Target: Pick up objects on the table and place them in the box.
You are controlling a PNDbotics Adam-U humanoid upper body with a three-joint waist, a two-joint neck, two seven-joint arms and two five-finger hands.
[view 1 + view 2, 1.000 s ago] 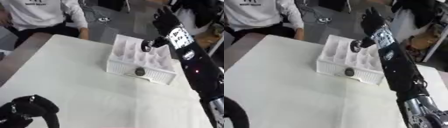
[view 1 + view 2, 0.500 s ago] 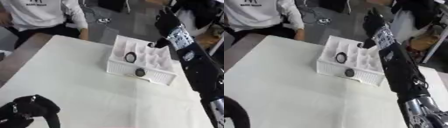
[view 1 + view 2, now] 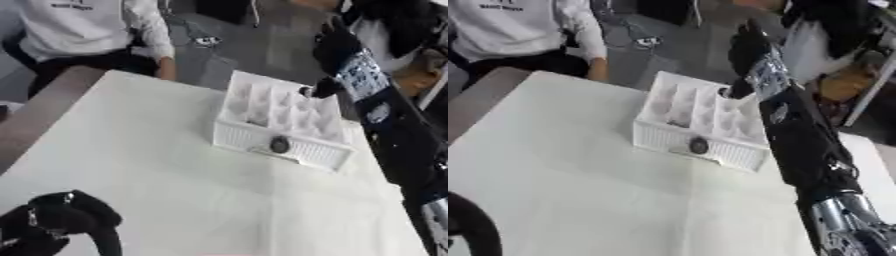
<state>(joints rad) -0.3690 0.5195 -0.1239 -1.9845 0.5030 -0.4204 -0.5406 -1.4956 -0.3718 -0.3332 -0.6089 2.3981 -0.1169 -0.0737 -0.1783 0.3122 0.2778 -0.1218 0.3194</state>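
Gone from the right hand (image 3: 335,50): the dark ring. Now it's hovering, fingers straight, over the white box's (image 3: 308,154) far right corner; left hand (image 3: 54,223) is idling bottom-left, curled, holding nothing.

White box (image 3: 289,145), white table (image 3: 175,165), black robot hand (image 3: 334,47).

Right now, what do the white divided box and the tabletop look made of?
The white divided box looks like moulded plastic: thin upright partitions, a finely ribbed or perforated front wall, matte white. The pale tabletop looks like a paper or cloth sheet laid over a darker table, with faint creases visible; which of these it is stays open.
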